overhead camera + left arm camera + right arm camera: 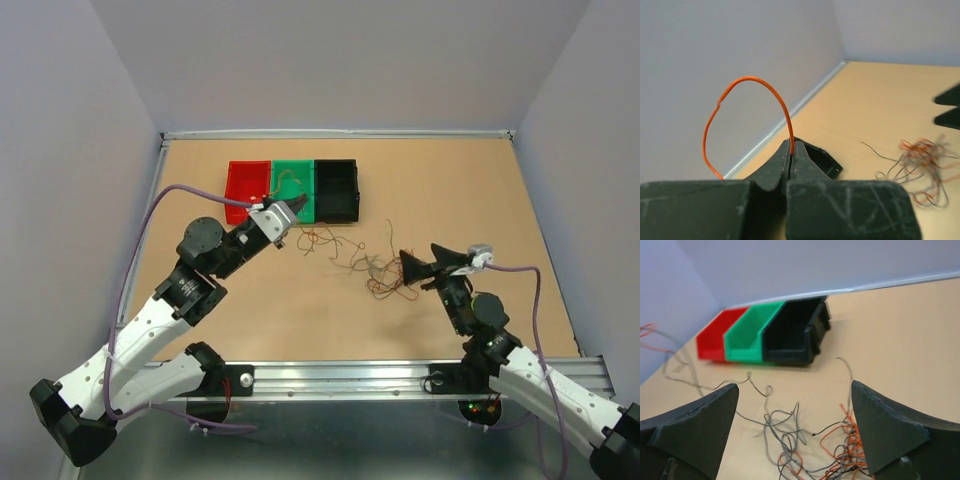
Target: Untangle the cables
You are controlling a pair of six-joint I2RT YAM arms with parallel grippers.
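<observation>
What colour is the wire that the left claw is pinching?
Orange. The wire in the left claw shows best in the left wrist view.

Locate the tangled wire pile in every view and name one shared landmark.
Top external: wire pile right of centre, at the right hand's tips.
Left wrist: pile lower right.
Right wrist: pile bottom centre, between its fingers.
Landmark: the open right hand, in all three.

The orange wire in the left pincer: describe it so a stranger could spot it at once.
At the far side of the table stands a row of red, green and black bins; the left pincer is by the green one. Shut in its tips is a single orange wire arching up in a loop, still joined to the tangled wires lying mid-table.
</observation>
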